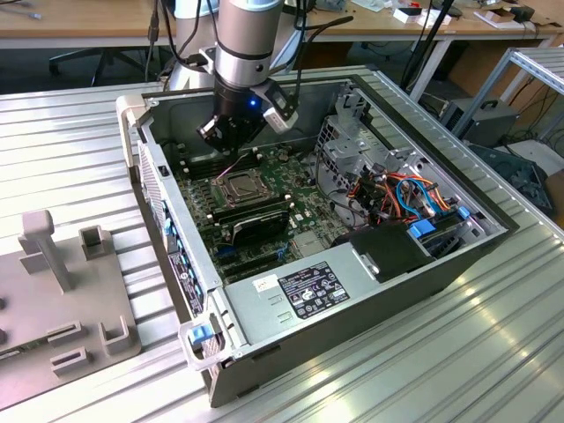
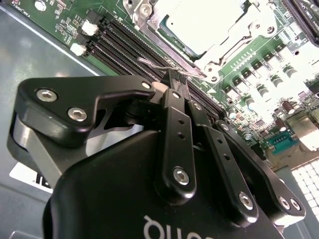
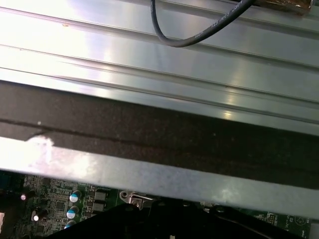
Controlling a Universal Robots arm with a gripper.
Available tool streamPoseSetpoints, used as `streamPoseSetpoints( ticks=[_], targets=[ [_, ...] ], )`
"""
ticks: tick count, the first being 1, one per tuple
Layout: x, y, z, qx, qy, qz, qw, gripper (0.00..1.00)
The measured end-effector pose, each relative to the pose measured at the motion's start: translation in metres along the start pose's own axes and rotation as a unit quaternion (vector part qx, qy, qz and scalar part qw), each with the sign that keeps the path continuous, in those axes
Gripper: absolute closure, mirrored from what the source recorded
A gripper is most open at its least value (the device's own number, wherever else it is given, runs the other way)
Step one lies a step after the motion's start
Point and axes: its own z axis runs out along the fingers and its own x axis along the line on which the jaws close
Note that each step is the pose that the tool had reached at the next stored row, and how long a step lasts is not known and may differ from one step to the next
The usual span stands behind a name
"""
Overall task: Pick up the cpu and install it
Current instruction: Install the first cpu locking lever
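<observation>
The cpu (image 2: 197,25) sits in its socket (image 1: 240,187) on the motherboard (image 1: 291,189), under the metal retention frame (image 2: 234,35) in the second wrist view. That view brings the gripper (image 2: 175,79) close: its two black fingers (image 2: 174,124) are drawn together, their tips pinched at the thin wire lever (image 2: 159,63) just beside the socket's edge, next to the memory slots (image 2: 117,42). In the exterior view the gripper (image 1: 231,137) hangs from the arm (image 1: 247,40) just behind the socket, inside the open computer case (image 1: 441,264), with the grey power supply (image 1: 304,295) on the socket's near side and coloured cables (image 1: 405,198) toward the exterior view's right. The first wrist view shows the case's rim (image 3: 149,174) and a loose dark cable (image 3: 199,35) across the ribbed aluminium table (image 3: 99,55). Beyond the case stand wooden desks (image 1: 106,22), and a grey fixture (image 1: 62,300) rests on the table toward the exterior view's left.
</observation>
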Motion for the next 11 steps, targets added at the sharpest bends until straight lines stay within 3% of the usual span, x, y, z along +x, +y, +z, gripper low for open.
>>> streamPoseSetpoints(
  ticks=[11],
  targets=[
    [-0.0054, -0.0013, 0.0059, 0.0, 0.0, 0.0, 1.0, 0.89]
  ],
)
